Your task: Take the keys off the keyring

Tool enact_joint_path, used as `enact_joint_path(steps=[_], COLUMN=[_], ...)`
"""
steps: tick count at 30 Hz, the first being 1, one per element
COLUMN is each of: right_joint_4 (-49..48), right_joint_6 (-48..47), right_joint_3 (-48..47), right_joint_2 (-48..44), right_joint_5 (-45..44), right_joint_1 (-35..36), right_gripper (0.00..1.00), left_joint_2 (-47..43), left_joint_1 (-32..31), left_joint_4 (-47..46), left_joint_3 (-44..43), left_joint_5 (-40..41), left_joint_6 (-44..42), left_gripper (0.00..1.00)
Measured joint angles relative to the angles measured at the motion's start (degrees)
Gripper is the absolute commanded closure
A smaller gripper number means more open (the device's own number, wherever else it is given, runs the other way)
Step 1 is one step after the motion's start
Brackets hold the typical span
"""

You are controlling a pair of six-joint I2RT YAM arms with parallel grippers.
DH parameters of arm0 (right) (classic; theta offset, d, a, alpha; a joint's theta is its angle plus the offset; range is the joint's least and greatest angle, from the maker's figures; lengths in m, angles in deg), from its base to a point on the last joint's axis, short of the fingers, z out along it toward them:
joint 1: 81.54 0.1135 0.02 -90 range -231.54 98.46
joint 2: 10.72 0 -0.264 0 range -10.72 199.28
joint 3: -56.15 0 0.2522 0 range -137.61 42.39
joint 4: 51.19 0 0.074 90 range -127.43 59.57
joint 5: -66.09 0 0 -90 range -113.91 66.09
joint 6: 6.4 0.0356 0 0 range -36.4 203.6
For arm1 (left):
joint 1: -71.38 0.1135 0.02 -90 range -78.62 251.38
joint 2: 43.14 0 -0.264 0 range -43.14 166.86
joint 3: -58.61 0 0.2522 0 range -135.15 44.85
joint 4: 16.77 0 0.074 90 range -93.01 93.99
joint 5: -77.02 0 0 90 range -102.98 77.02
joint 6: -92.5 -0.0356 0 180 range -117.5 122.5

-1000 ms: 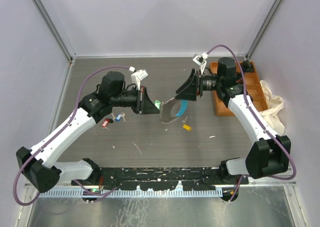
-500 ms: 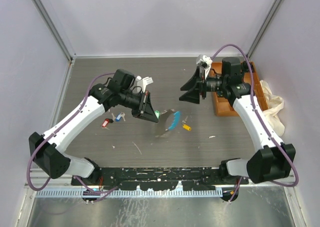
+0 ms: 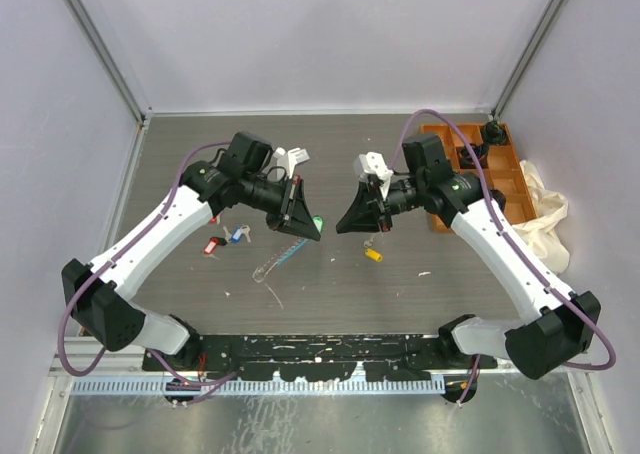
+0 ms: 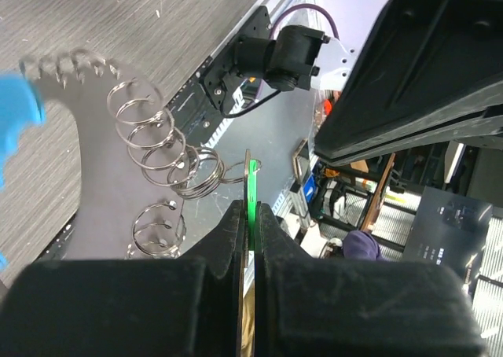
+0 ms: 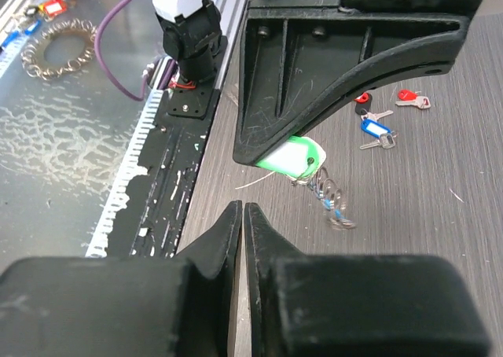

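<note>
Mid-table, left tool [image 3: 313,229] clamps green key [image 4: 250,185]; keyring [image 3: 281,259] slants near-left; right tool [image 5: 243,215] closed, empty.

Right gripper [image 3: 345,224] let go, moved in beside left gripper [image 3: 313,230], jaws together; keyring [image 3: 280,259] now dangles below left's green key [image 5: 289,157].

Left arm [image 3: 150,242] and right arm [image 3: 505,242] are both showing white shells, black joints and black bases. 1 purple cable [image 3: 432,112] is running along each arm. White printed mounts [image 3: 372,164] are showing at the 2 wrists. Left gripper [image 3: 316,234] and right gripper [image 3: 341,228] are showing matte black triangular ribbed fingers [image 5: 338,50] with small screw holes.
</note>
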Motion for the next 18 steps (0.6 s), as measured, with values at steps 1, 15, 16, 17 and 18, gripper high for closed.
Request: enact_joint_path(steps=[1, 15, 16, 17, 18], right_joint_4=[0.0, -3.3, -3.7, -4.1, -4.4], right_joint_6=[-0.6, -2.4, -2.3, -2.2, -2.3], right_joint_3=[0.0, 3.7, 3.7, 3.7, 3.7], right_joint_2=[0.3, 1.3, 1.3, 1.3, 1.3], right_joint_5=[-0.4, -6.1, -6.8, -7.3, -7.8], right_joint_1=[0.6, 2.7, 2.7, 2.7, 2.7], right_gripper=[0.89, 0.79, 0.78, 0.76, 0.74], left_joint_2=[0.0, -1.8, -1.8, -1.8, -1.8], left_joint_1=[0.0, -0.3, -0.5, -0.6, -0.7], left_joint_4=[-0.1, -7.0, -7.7, -8.3, -8.8], left_joint_3=[0.0, 0.5, 0.5, 0.5, 0.5], left_joint_5=[-0.2, -3.8, -4.2, -4.6, -5.0], left_joint_6=[0.2, 6.3, 6.8, 7.1, 7.2], left_gripper=[1.00, 1.00, 1.00, 1.00, 1.00])
